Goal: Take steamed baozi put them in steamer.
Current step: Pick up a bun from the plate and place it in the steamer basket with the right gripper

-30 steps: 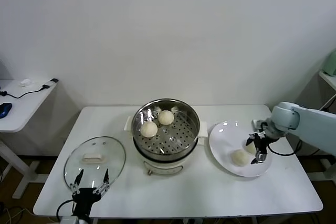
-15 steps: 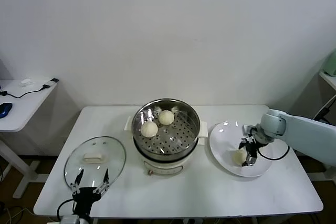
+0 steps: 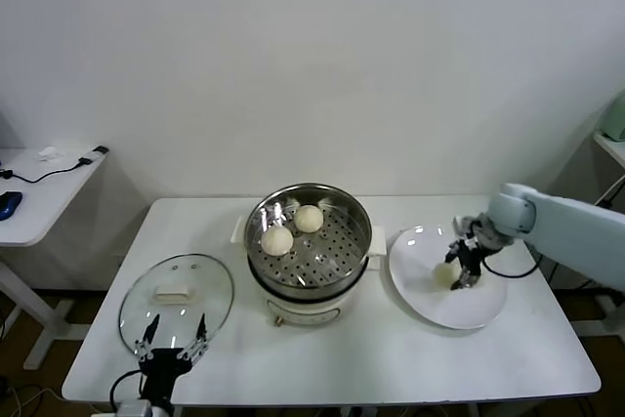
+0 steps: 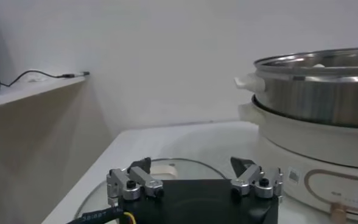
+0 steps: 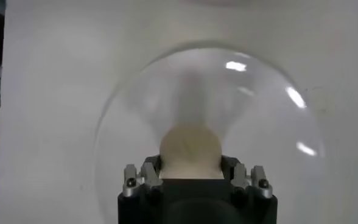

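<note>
The shiny steel steamer point(image 3: 309, 241), its tray perforated, sits mid-desk holding two smooth domed steamed baozi point(image 3: 277, 240). Toward the desk's right edge, the right gripper point(image 3: 459, 268) pinches a third bun point(image 5: 190, 151) between its fingers, raised over the glossy white plate point(image 3: 430, 300); a second ago it hovered wide above two buns there. The left gripper point(image 3: 171, 349) waits spread wide at the front-left edge beside the glass lid point(image 3: 176, 302).
</note>
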### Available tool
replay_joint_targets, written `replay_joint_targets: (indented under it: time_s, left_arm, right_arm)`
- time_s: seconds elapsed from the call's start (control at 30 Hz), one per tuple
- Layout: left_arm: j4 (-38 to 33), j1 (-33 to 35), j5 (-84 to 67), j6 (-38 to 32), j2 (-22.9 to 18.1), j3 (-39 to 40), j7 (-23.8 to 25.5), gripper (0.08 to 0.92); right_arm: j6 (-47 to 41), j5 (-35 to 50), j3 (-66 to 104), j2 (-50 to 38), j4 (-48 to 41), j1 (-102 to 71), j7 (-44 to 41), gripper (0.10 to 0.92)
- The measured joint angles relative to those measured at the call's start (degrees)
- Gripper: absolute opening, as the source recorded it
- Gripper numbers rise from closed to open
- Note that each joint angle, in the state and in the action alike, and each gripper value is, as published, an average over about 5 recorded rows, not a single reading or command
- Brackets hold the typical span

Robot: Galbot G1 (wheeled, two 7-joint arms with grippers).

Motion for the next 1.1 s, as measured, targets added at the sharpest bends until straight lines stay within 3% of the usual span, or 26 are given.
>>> replay_joint_targets:
  time_s: [0.47, 1.1]
  left_arm:
    - [-0.1, 0.0, 0.4, 0.0, 0.3, 0.0, 0.2, 0.823]
    - [0.4, 0.1, 0.3, 0.1, 0.4, -0.3, 0.1, 0.823]
  right_arm:
    - [14.2, -3.2, -1.3, 13.8, 9.3, 18.0, -4.4, 0.645]
    - [27.9, -11.3, -5.0, 29.2, 12.6, 13.1, -3.0, 0.645]
